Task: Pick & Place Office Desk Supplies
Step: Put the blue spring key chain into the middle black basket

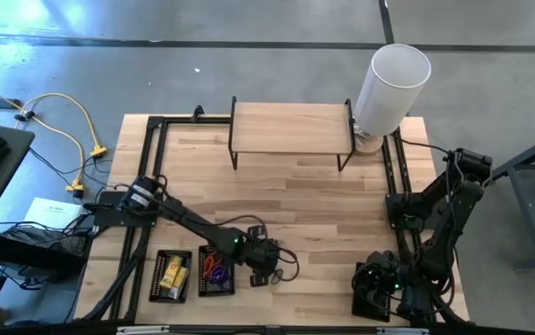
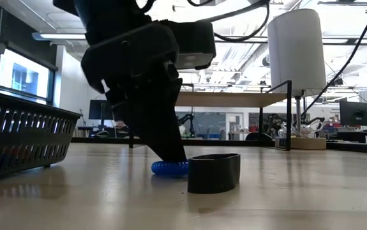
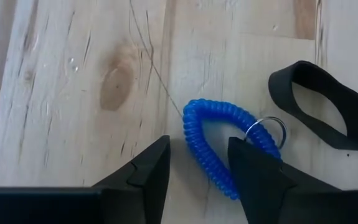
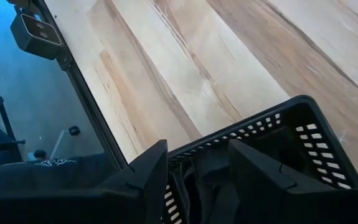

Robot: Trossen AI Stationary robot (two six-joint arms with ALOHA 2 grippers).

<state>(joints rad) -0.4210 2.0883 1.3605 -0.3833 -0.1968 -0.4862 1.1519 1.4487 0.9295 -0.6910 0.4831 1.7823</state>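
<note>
A blue coiled loop (image 3: pixel 211 134) with a small metal ring (image 3: pixel 277 127) lies flat on the wooden table. A black band (image 3: pixel 328 109) stands on its edge right beside it (image 2: pixel 214 172). My left gripper (image 3: pixel 198 177) is open and low over the coil, pointing steeply down. One strand of the coil lies between its fingers, and one finger (image 3: pixel 256 171) covers the ring side. My right gripper (image 4: pixel 197 180) is open at the table's near right (image 1: pixel 379 284), above a black mesh tray (image 4: pixel 303 134) with dark items inside. My left gripper comes at the blue coil from above and slanting, with its fingers (image 2: pixel 170 153) down at table height beside the coil (image 2: pixel 169 168). I cannot tell whether a finger touches the coil. The coil lies flat on the table.
Two black mesh trays (image 1: pixel 172 275) (image 1: pixel 216 272) sit at the near left, holding yellow packets and coloured loops; one shows as a wall (image 2: pixel 17 137) in the low view. A wooden riser (image 1: pixel 290 135) and a tall white cylinder (image 1: pixel 393 84) stand at the far edge.
</note>
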